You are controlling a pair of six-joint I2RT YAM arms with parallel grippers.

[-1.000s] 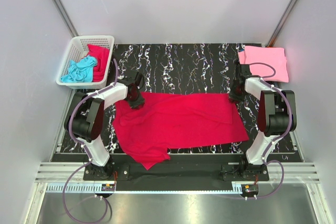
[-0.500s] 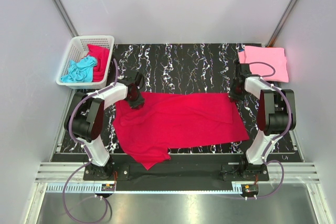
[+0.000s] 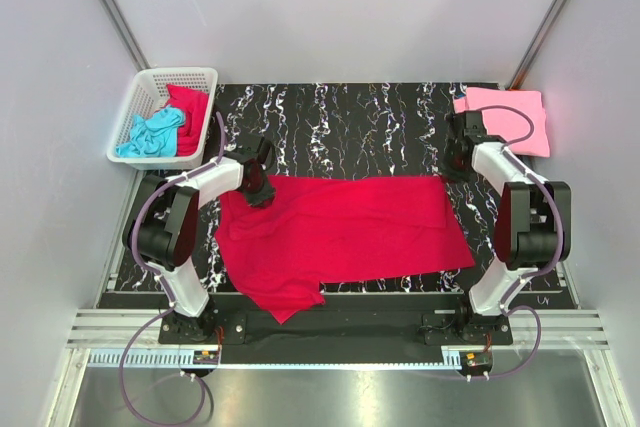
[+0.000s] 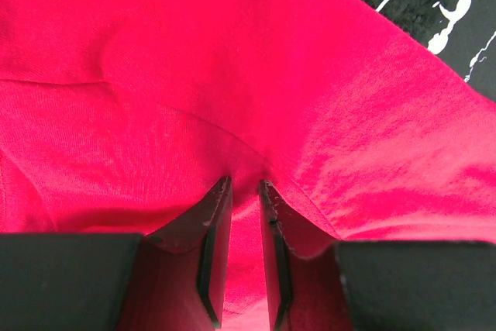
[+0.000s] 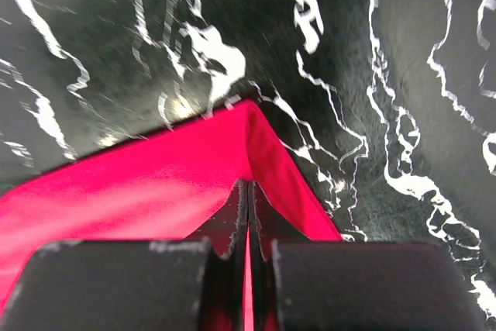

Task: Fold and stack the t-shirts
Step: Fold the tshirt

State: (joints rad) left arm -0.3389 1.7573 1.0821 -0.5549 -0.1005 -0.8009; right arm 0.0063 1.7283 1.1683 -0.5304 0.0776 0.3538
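Right gripper (image 3: 447, 169) has moved toward the far edge of the table (image 3: 340, 117) since the earlier frame, carrying the far right corner of the crimson t-shirt (image 3: 340, 232) with it. That far edge now runs straighter across the table.

Right gripper status: fingers closed. In the right wrist view, the gripper (image 5: 248, 185) pinches the pointed corner of the crimson t-shirt (image 5: 155, 191), which is lifted slightly above the black marbled table (image 5: 403, 75).

Left gripper (image 3: 258, 187) status: fingers nearly closed on a raised fold of fabric at the far left corner of the same shirt. In the left wrist view, the gripper (image 4: 244, 185) has crimson fabric (image 4: 232, 75) pinched between its fingers.

Crimson t-shirt location: spread across the near half of the table, between the two arms. One part hangs over the near edge on the left.

Pink t-shirt (image 3: 510, 117) location: folded flat at the far right corner of the table.

White lattice basket (image 3: 180, 71) location: beside the far left corner. It holds a turquoise t-shirt (image 3: 150, 135) and a red t-shirt (image 3: 190, 107), both crumpled.
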